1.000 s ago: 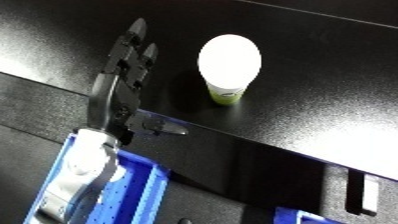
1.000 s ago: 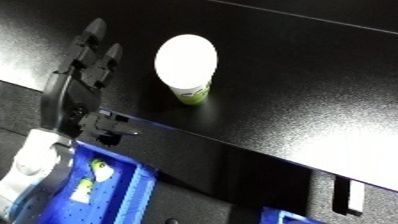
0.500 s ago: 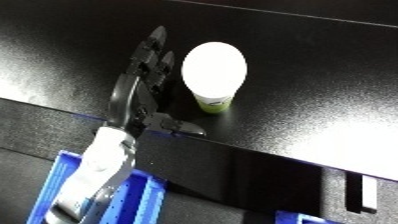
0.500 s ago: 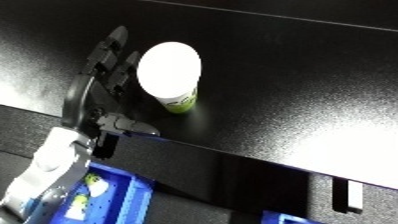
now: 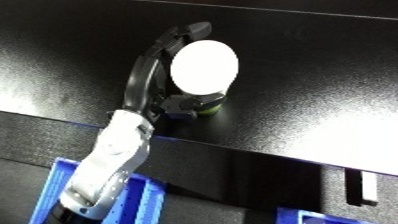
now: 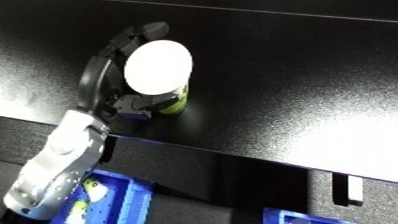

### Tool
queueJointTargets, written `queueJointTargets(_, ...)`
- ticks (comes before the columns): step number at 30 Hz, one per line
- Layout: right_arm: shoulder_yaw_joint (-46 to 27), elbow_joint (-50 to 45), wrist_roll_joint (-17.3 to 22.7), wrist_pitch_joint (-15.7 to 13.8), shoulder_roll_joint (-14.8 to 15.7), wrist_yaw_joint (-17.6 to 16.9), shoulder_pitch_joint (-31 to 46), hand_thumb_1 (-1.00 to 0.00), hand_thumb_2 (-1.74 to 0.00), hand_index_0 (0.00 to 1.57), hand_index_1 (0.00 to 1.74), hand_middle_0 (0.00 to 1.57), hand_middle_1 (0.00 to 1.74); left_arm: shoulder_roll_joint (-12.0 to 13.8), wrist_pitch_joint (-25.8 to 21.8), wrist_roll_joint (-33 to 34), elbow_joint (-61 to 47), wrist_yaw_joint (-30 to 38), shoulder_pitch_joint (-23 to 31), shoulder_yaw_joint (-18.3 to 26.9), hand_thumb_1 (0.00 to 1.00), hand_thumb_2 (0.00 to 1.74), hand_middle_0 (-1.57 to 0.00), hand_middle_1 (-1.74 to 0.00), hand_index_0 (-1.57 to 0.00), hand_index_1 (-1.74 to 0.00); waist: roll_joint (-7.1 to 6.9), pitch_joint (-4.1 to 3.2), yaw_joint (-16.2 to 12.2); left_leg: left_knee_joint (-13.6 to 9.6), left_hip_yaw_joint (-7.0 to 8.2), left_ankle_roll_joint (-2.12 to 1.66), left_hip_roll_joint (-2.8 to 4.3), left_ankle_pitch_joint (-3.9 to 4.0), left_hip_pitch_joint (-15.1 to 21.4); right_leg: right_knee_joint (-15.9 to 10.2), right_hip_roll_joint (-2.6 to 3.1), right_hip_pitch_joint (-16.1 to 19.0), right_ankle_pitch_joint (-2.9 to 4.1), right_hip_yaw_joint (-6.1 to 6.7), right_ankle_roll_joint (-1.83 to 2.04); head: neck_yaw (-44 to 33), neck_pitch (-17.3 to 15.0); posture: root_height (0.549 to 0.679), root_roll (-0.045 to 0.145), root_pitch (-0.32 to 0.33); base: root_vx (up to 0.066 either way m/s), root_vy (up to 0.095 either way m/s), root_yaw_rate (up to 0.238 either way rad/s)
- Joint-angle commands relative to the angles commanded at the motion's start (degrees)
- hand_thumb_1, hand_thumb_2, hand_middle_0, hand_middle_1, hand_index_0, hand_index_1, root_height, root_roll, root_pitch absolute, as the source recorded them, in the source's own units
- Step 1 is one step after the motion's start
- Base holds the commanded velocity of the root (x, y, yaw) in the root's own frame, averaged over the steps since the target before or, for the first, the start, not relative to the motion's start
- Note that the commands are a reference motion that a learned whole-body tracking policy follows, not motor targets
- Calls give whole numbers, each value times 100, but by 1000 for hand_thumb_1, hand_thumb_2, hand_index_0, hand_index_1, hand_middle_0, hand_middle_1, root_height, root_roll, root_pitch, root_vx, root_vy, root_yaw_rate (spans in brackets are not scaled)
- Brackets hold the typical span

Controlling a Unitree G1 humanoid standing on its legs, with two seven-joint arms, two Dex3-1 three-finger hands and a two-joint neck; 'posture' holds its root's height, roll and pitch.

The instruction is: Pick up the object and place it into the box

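my left hand (image 5: 160,75) is curled round the white-lidded green cup (image 6: 160,70) near the black bench's (image 5: 302,75) front edge. i'd lift straight up before swinging to the blue bin (image 5: 62,190).

- The scene is dim, with a black table (image 5: 293,60) that swallows most detail.
- The cup's white lid (image 5: 204,67) is blown out to a flat glare.
- A broad pale sheen lies on the table at the right.
- Edges look soft and slightly blurred throughout.

No legible text or labels anywhere.
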Motion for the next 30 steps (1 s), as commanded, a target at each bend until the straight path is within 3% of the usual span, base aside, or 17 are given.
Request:
queueJointTargets(7, 19, -34, -25, -28, 8, -31, -20, 0, 0, 0, 0, 0, 0, -12, 91, 20, 132, 67, -116, -53, 1000, 1740, -1570, -1740, -1570, -1740, 2, 0, -45, 48, -1, -6, 20, -16, 23, 43, 7, 25, -38, -23, -30, -141, -69, 630, 25, -14, 7, -7, -29)
queueJointTargets(10, 12, -38, -64, -7, 6, -34, -14, 0, 0, 0, 0, 0, 0, -24, 194, -134, 225, 137, -94, -42, 1000, 1740, -1570, -1740, -1570, -1740, 9, 0, -53, 53, -16, -7, 18, -15, 49, 68, 8, 51, -64, -35, -48, -197, -73, 630, 26, -18, 12, 6, 4)
queueJointTargets(15, -18, -36, -129, 11, -7, -54, 4, 0, 0, 0, 0, 0, 0, -256, 646, -1887, 288, -183, 176, 121, 1000, 1740, -1570, -1740, -1570, -1740, 58, 0, -45, -32, -68, -20, 5, 41, 113, 77, -4, 107, -103, -49, -72, -285, -11, 632, 30, -22, 2, 14, 66)
queueJointTargets(18, -46, -44, -88, 14, 3, -83, -1, 0, 0, 0, 0, 0, 0, -353, 533, -2511, 173, -384, 360, 222, 1000, 1740, -1570, -1740, -1570, -1740, 94, 0, -14, -72, -97, -29, -12, 65, 120, 80, -20, 108, -123, -57, -94, -303, 36, 632, 34, -20, -21, 21, 86)
queueJointTargets(23, -120, -84, 32, 7, 21, -74, 89, 0, 0, 0, 0, 0, 0, -335, 32, -2580, -252, -268, 819, 585, 1000, 1740, -1570, -1740, -1570, -1740, 172, 0, 113, -221, -187, -62, -59, 144, 156, 49, -61, 137, -156, -93, -131, -337, 104, 634, 40, -16, -26, 15, 128)
queueJointTargets(30, -290, -89, 125, -129, 11, -43, 331, 0, 0, 0, 0, 0, 0, -20, -594, -2363, -845, -39, 1651, 1423, 1000, 1740, -1570, -1740, -1570, -1740, 276, 0, 421, -540, -334, -119, -165, 325, 231, -99, -140, 256, -158, -244, -143, -8, 272, 637, 50, -10, -25, -10, 195)
